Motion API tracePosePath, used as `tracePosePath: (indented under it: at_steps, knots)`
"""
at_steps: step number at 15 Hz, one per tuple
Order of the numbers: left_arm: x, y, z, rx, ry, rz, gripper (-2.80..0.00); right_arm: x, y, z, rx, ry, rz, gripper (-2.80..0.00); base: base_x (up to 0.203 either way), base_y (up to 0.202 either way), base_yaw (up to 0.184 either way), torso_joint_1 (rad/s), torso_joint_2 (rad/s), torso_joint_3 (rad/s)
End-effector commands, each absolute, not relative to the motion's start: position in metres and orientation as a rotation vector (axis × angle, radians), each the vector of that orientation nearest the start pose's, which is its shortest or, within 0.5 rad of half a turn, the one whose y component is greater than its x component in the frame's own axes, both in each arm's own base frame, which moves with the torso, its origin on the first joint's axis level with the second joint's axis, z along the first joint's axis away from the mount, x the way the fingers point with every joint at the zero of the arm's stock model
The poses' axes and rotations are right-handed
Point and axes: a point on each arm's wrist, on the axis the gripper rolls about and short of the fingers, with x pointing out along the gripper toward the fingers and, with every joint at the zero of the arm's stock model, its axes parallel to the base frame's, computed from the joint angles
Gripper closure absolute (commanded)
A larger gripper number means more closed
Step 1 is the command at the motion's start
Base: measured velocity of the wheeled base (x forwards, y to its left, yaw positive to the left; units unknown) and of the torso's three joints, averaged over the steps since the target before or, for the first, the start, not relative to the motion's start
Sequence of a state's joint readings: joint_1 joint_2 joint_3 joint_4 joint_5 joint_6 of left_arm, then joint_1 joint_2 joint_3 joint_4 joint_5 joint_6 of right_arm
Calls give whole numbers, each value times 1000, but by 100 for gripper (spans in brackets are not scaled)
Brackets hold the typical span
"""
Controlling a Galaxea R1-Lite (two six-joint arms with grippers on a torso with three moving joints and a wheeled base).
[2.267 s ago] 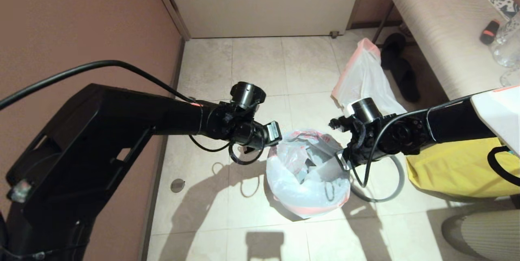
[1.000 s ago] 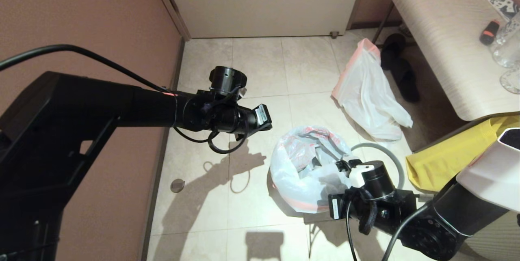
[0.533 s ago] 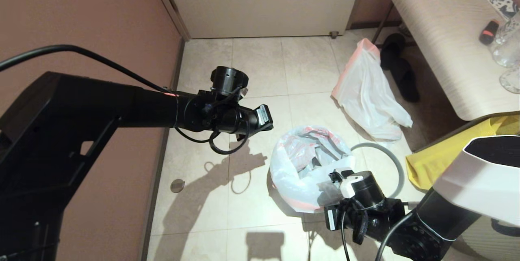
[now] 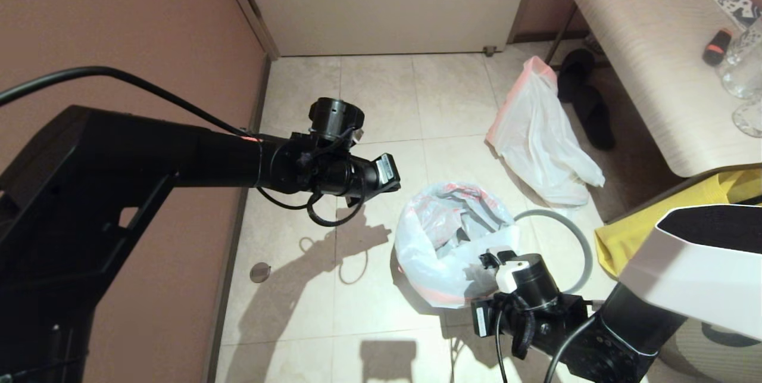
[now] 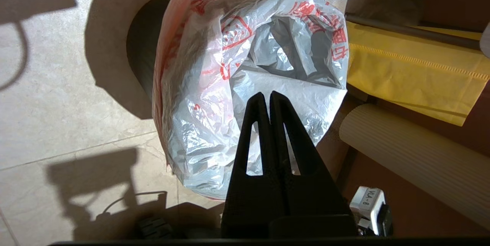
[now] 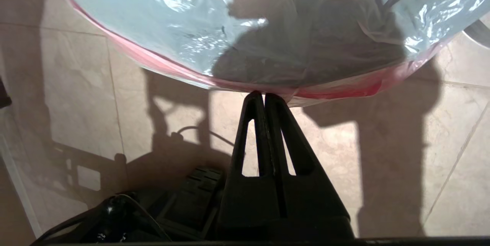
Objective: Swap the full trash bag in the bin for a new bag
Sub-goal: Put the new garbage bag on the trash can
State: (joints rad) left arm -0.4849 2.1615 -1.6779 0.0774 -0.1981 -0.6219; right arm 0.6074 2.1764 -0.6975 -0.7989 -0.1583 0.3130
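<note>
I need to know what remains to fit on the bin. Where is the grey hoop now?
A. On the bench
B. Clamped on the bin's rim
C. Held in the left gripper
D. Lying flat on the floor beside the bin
D: the grey hoop lies flat on the floor tiles beside the bin.

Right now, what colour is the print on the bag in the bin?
Red characters on translucent white plastic, on the new bag; clearest in the left wrist view.

bin (image 5: 139,58): mostly hidden under new bag (image 5: 199,96) | yellow bag (image 4: 619,240): partly covered by right arm
</note>
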Motion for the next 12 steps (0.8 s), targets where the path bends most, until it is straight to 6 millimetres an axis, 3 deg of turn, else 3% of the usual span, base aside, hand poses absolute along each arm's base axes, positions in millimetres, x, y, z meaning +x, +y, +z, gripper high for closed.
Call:
tracePosePath:
  at_steps: [1, 4, 12]
  knots:
    - [391, -211, 179, -502, 755, -464, 0, 276, 195, 29, 49, 665, 348, 0, 0, 0, 0, 0, 0, 0]
    - [390, -211, 179, -501, 757, -465, 0, 267, 198, 37, 25, 681, 361, 0, 0, 0, 0, 0, 0, 0]
    - [392, -212, 175, -499, 765, -461, 0, 286, 206, 7, 18, 672, 352, 0, 0, 0, 0, 0, 0, 0]
